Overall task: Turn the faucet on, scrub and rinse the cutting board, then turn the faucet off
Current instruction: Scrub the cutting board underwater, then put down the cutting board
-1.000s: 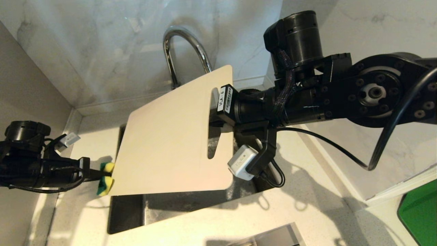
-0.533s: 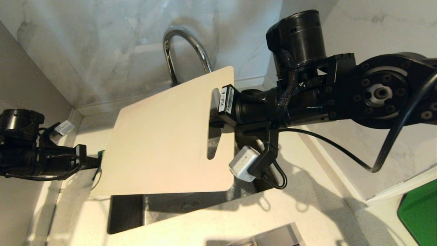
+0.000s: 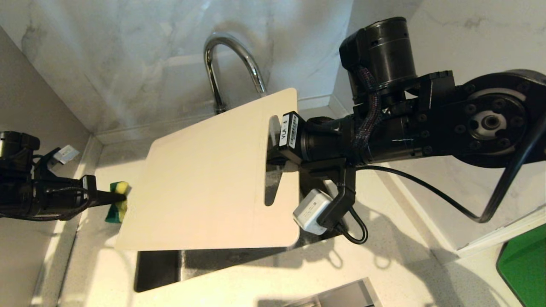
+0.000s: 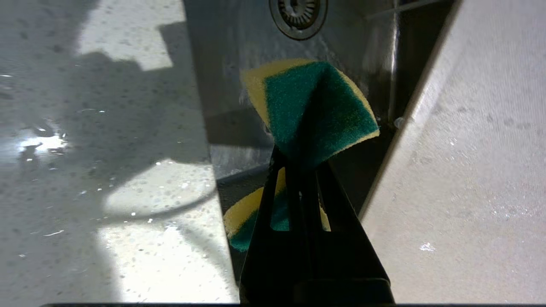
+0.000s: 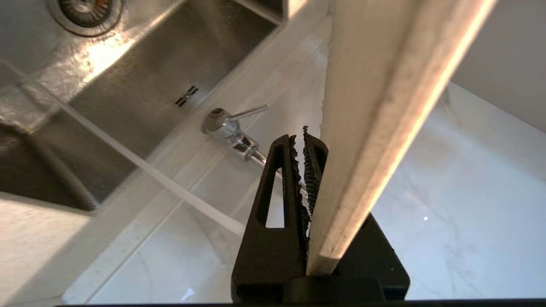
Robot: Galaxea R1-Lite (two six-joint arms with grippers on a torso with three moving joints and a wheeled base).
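The cream-white cutting board [image 3: 204, 179] hangs tilted over the sink, and its top corner hides the tip of the spout. My right gripper [image 3: 273, 155] is shut on its slotted handle end; in the right wrist view the board's edge [image 5: 384, 106] runs beside the gripper [image 5: 305, 140]. My left gripper [image 3: 121, 197] is shut on a folded yellow-and-green sponge [image 3: 116, 207] at the board's left edge. The left wrist view has the sponge [image 4: 311, 106] beside the board's face [image 4: 469, 170]. The chrome faucet [image 3: 230, 64] arches behind the board. Its base and thin lever [image 5: 226, 125] show in the right wrist view.
The steel sink [image 3: 158, 264] lies below the board, its drain [image 4: 298, 13] beyond the sponge. A pale streak [image 5: 128, 157] like running water slants toward the basin. The counter [image 4: 85, 170] is wet. Marble walls close in behind. A bright green thing [image 3: 522, 268] lies at the front right.
The board has shifted a little with the right arm. The left gripper drew back to the left; the sponge went behind the board's edge, then came out again.
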